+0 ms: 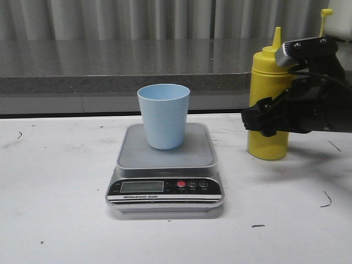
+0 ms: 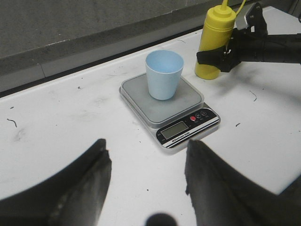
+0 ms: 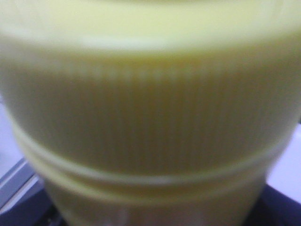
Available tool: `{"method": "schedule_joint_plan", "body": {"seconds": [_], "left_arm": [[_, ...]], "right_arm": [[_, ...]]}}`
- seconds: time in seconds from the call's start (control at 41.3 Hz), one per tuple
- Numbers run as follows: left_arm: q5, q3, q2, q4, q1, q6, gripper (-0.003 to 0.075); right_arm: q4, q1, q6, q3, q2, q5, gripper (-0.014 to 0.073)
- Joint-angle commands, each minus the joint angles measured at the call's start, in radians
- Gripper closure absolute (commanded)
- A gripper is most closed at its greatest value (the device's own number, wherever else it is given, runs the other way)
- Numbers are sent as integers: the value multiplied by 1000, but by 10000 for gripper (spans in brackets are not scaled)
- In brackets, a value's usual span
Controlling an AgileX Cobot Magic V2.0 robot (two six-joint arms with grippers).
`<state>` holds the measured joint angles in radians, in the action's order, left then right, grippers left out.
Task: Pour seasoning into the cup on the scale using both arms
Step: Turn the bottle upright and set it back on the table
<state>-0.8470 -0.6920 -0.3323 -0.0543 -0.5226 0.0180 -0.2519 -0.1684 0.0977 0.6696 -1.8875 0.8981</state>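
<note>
White table (image 1: 55, 220), cup (image 1: 163, 115) seemingly empty

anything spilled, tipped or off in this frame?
Nothing stands out. Blue cup upright on the scale, looks empty; yellow squeeze bottle upright on the table, right claw around it. No spills visible.

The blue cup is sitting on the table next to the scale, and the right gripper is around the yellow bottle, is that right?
Not quite. The blue cup stands upright on the scale, on its grey platform, not on the table beside it; the front view shows this. The rest holds: the right gripper is around the yellow bottle.
</note>
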Motion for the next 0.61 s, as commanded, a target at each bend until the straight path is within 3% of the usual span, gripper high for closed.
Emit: {"method": "schedule_joint_plan", "body": {"seconds": [0.0, 0.218, 0.582], "left_arm": [[83, -25, -10, -4, -5, -8, 356], [83, -25, -10, -4, -5, -8, 356], [83, -25, -10, -4, -5, -8, 356]], "right_arm": [[29, 9, -15, 24, 43, 121, 172], [33, 9, -4, 24, 44, 62, -15], [21, 5, 52, -35, 188, -152, -12]]}}
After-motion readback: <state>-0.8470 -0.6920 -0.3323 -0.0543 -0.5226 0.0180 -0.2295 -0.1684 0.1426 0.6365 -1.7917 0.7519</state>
